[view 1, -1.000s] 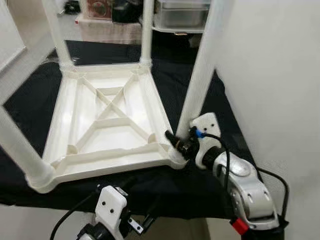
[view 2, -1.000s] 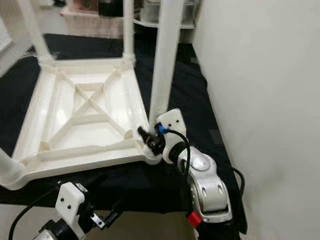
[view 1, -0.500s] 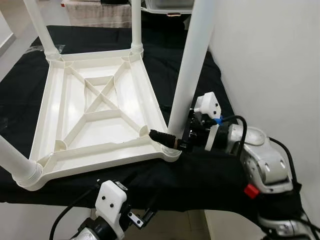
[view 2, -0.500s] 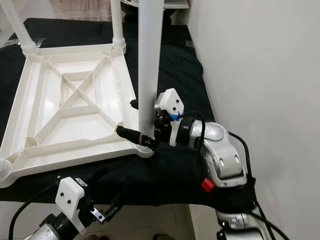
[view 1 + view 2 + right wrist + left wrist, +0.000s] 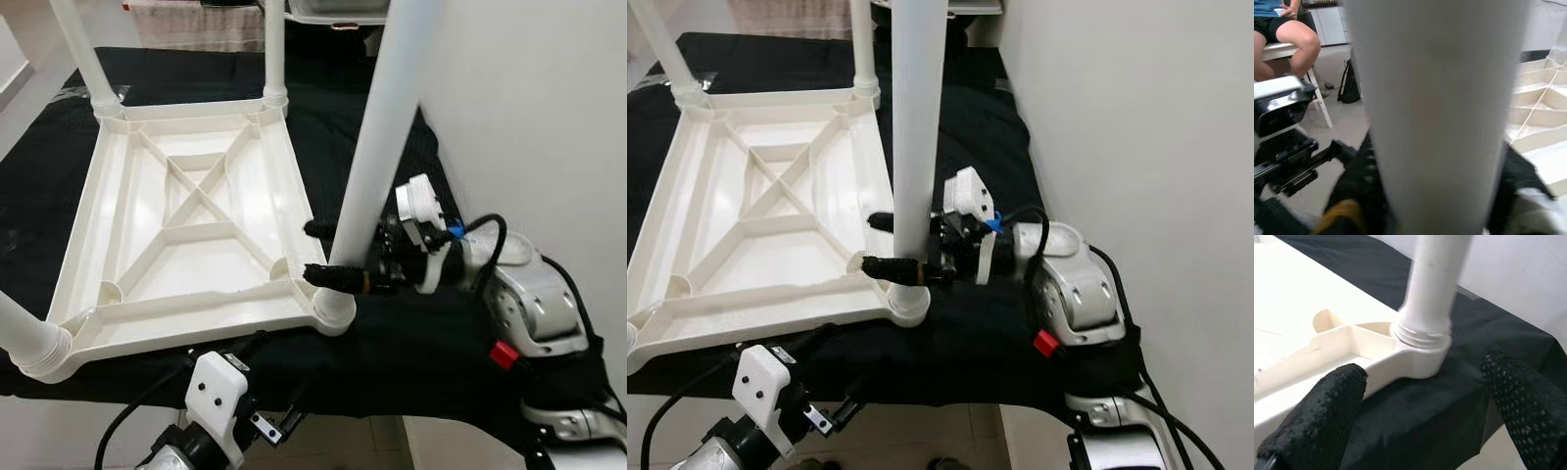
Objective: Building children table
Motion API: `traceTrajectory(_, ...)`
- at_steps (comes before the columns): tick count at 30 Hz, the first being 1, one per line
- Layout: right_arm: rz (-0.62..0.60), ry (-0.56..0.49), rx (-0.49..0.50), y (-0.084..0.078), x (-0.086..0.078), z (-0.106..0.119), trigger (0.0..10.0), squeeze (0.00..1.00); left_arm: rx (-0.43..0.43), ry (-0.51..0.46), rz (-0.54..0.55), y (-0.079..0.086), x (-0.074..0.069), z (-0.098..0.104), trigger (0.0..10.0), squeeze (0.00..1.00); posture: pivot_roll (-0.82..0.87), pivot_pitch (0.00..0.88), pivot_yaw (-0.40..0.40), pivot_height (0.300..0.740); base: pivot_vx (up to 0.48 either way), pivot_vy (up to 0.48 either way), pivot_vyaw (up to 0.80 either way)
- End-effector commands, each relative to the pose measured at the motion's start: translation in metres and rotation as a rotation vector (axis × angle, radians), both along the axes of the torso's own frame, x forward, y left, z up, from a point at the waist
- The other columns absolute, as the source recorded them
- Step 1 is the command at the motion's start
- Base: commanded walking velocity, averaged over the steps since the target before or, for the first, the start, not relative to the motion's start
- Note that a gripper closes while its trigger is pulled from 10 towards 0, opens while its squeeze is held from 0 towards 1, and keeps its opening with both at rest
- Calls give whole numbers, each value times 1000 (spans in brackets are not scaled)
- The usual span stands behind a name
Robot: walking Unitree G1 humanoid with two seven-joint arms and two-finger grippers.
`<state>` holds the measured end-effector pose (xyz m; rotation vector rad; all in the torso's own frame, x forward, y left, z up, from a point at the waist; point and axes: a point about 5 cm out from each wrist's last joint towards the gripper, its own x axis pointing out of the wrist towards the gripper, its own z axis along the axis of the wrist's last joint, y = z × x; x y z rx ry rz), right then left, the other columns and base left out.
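Leg in my grip, thread at risk

My right gripper has its two long black fingers closed around the near-right white plastic table leg, well above the threaded collar where it meets the corner socket. The upturned white plastic children's tabletop, ribbed underside showing, lies on the black cloth-covered surface, with this corner close to the near edge. Three more legs stand in the other corners. My left gripper hangs low in front of the cloth edge, fingers spread and empty.

I judge the risks so: if I twist while the leg leans, the thread may cross and jam. If I push sideways, the light tabletop may slide on the cloth toward the edge, since nothing braces it. A smooth tube can also slip in my fingers.
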<state>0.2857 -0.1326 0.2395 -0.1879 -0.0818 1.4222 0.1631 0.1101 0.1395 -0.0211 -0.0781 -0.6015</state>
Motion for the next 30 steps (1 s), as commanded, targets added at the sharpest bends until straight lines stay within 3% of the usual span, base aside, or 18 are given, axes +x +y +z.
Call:
traceTrajectory(1, 49, 46, 1, 2, -9, -7, 0, 0, -5, 20, -1, -1, -2, -2, 10000, 0, 63, 213, -64, 740, 0, 0, 0)
traceTrajectory(5, -16, 153, 26, -4, -29, -32, 0, 0, -5, 21, -1, 0, -1, -3, 10000, 0, 50, 200, -71, 740, 0, 0, 0)
traceTrajectory(7, -218, 131, 68, 1, -27, -45, 0, 0, -4, 22, -4, 0, 0, -4, 10000, 0, 49, 200, -74, 740, 0, 0, 0)
traceTrajectory(8, -695, 148, 99, -10, -1, -54, 0, 0, -3, 22, -5, 0, 1, -4, 10000, 0, 39, 198, -73, 740, 0, 0, 0)
traceTrajectory(9, -1035, 177, 101, -20, 13, -63, 0, 0, -2, 22, -5, 1, 2, -4, 10000, 0, 33, 203, -73, 740, 0, 0, 0)
traceTrajectory(10, -1035, 177, 101, -20, 13, -63, 0, 0, -2, 22, -5, 1, 2, -4, 10000, 0, 33, 203, -73, 740, 0, 0, 0)
traceTrajectory(11, -1207, 193, 4, -31, 0, -78, 0, 0, -2, 21, -5, 1, 2, -4, 10000, 0, 26, 208, -73, 740, 0, 0, 0)
traceTrajectory(12, -1248, 148, -96, -32, -14, -84, 0, 0, -2, 20, -7, 1, 3, -4, 10000, 0, 25, 192, -69, 740, 0, 0, 0)
traceTrajectory(16, -1128, 159, -151, -14, -30, -91, 0, 0, -3, 20, -6, 1, 3, -5, 10000, 0, 21, 177, -65, 740, 0, 0, 0)
traceTrajectory(18, -1101, 141, -141, -8, -21, -86, 0, 0, -1, 22, -6, 2, 4, -6, 10000, 0, 26, 174, -67, 740, 0, 0, 0)
traceTrajectory(24, -1048, 124, -122, -3, -15, -77, 0, 0, 1, 19, -8, 2, 5, -5, 10000, 0, 23, 187, -70, 740, 0, 0, 0)
traceTrajectory(25, -1081, 105, -115, -3, -13, -73, 9765, 0, 1, 18, -6, 2, 5, -5, 10000, 0, 24, 195, -67, 740, 0, 0, 0)
traceTrajectory(28, -1076, 67, -94, 0, -10, -66, 10000, 0, 0, 16, -2, 2, 5, -4, 10000, 0, 23, 200, -67, 740, 0, 0, 0)
traceTrajectory(29, -1027, 59, -50, 5, -9, -60, 10000, 0, 0, 15, -1, 2, 5, -4, 10000, 0, 22, 201, -66, 740, 0, 0, 0)
traceTrajectory(30, -889, 53, 3, 14, -11, -52, 10000, 0, -1, 16, -1, 3, 4, -4, 10000, 0, 20, 203, -63, 740, 0, 0, 0)
